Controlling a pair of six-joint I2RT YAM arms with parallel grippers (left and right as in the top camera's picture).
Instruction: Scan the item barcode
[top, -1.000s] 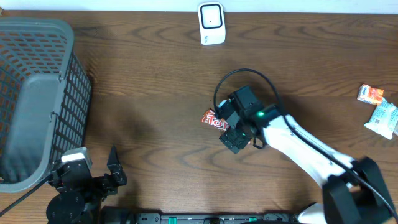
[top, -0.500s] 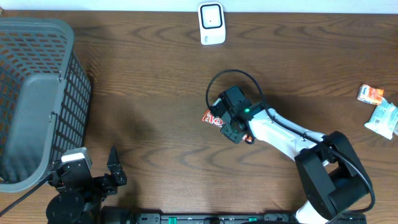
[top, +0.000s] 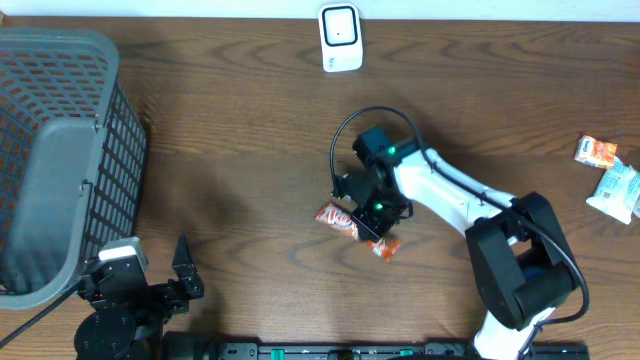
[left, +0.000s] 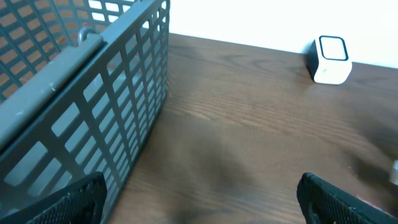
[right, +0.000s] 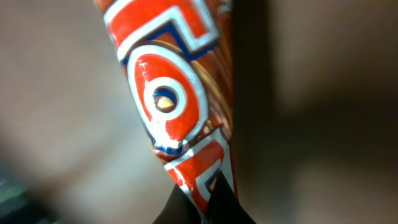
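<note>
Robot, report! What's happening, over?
Left gripper open, empty. Right gripper shut on candy bar. Scanner at far edge, nothing between.

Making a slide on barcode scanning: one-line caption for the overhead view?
The right gripper shut on a red candy wrapper mid-table, white scanner at the far edge.

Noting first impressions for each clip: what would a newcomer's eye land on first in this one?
The red-and-orange candy bar wrapper with white lettering fills the right wrist view. In the centre of the overhead view it is pinched by the shut right gripper. Next come the grey plastic mesh basket at the left edge and the small white scanner at the far edge.
</note>
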